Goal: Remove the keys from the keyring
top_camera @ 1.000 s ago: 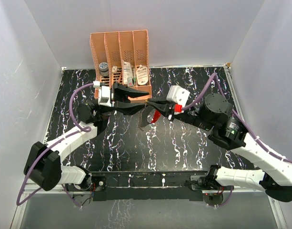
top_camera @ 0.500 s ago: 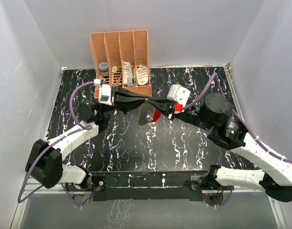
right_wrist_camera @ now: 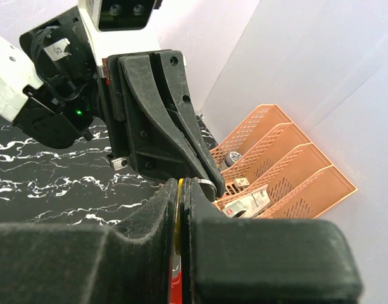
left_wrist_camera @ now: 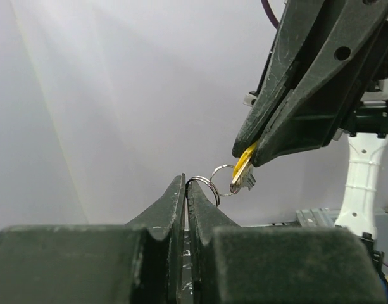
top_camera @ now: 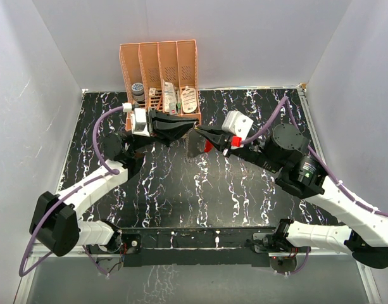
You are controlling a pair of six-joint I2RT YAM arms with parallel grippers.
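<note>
Both grippers meet tip to tip above the table in front of the orange rack. My left gripper (top_camera: 188, 128) (left_wrist_camera: 186, 180) is shut on the thin wire keyring (left_wrist_camera: 203, 183), which links to a second small ring (left_wrist_camera: 223, 180). My right gripper (top_camera: 199, 131) (right_wrist_camera: 181, 182) is shut on the yellowish-gold key (left_wrist_camera: 244, 166), whose edge shows between its pads (right_wrist_camera: 179, 212). The key hangs on the second ring. The red part of the tag (top_camera: 208, 147) hangs under my right gripper and shows low in the right wrist view (right_wrist_camera: 175, 282). Its dark grey part shows in the top view.
An orange slotted rack (top_camera: 161, 63) stands at the back wall just behind the grippers, holding a small jar, packets and a white oval item (top_camera: 188, 98). White walls close in the black marbled table (top_camera: 200, 190) on three sides.
My left gripper went from open to shut on the ring. Both gripper tips then shifted a little toward the rack, and the red tag moved with them.
</note>
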